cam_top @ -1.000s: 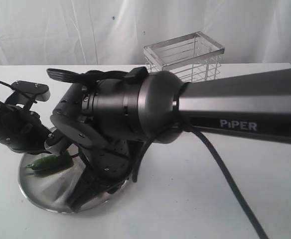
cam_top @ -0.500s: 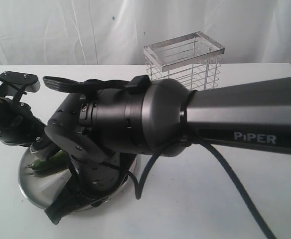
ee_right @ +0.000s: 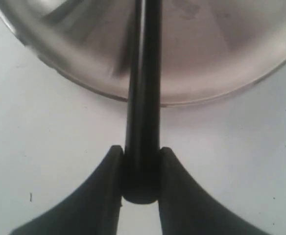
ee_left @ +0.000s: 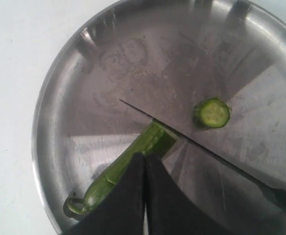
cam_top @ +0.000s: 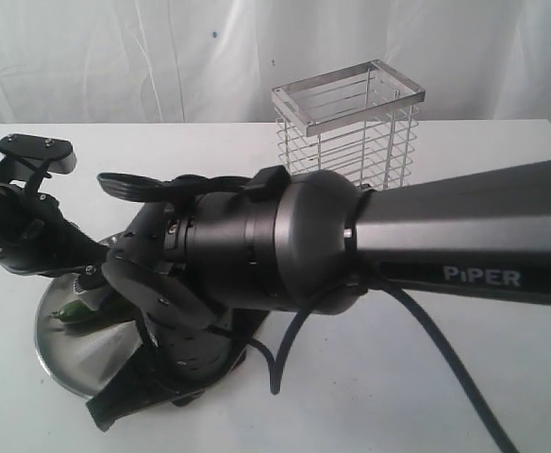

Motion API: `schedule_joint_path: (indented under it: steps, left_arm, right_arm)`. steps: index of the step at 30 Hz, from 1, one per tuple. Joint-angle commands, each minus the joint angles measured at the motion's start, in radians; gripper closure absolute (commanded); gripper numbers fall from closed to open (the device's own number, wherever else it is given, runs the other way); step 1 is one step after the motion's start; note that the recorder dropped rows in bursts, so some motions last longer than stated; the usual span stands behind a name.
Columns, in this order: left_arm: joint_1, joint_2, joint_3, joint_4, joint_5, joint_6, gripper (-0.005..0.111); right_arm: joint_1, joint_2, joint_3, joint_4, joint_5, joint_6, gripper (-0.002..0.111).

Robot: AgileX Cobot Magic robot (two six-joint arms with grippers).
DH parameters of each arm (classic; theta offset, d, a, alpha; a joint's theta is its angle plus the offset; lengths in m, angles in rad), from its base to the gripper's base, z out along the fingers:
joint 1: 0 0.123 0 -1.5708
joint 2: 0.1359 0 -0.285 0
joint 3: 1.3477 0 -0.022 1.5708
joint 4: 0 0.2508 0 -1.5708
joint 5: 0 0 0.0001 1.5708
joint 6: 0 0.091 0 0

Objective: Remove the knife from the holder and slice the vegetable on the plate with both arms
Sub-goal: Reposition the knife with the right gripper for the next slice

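At the left edge of the white tabletop [cam_top: 389, 377], the left arm [cam_top: 21, 236] reaches down over the plate [cam_top: 57, 363], which sits near the tabletop's front left corner. The left gripper [ee_left: 144, 157] has its two dark fingers pressed together with no gap, their tips held above the vegetable [ee_left: 150, 141]. It is a closed hand above the piece, not a hand wrapped round it. The vegetable lies on the plate's left half, its curled stem end near the rim and its pale cut end toward the middle. The knife [ee_left: 221, 159] crosses the plate with its thin dark blade lying right against that cut end, the tip reaching past it. On the far side of the blade, close to it but apart, one round slice [ee_left: 212, 112] lies flat on the steel. In the right wrist view the right gripper [ee_right: 140, 150] is narrowed round the knife's black handle, one finger on each side, at the plate's front rim. The right arm [cam_top: 285, 245] is bulky and dark grey, and stretches from the right edge of the exterior view across to the plate, hiding much of it. A black cable [cam_top: 436, 349] hangs below it. White letters on its side read "PiPER" [cam_top: 481, 276]; no other writing can be read. Behind the arm, at the back edge of the tabletop and right of the middle, the holder [cam_top: 351, 118] stands upright before a white cloth [cam_top: 115, 57].
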Motion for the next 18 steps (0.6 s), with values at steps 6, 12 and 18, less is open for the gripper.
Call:
schedule_joint_path:
  steps: [6, 12, 18]
  left_arm:
    - [0.002, -0.009, 0.005, -0.027, 0.007, -0.008, 0.107]
    - [0.002, -0.009, 0.005, -0.027, 0.007, -0.008, 0.107]
    - [0.002, -0.009, 0.005, -0.033, 0.007, -0.008, 0.107]
  right_arm:
    - [0.063, -0.011, 0.004, -0.061, -0.088, 0.199, 0.108]
    - [0.109, -0.011, 0.004, -0.17, -0.068, 0.345, 0.108]
    - [0.109, -0.011, 0.03, -0.171, -0.058, 0.401, 0.108]
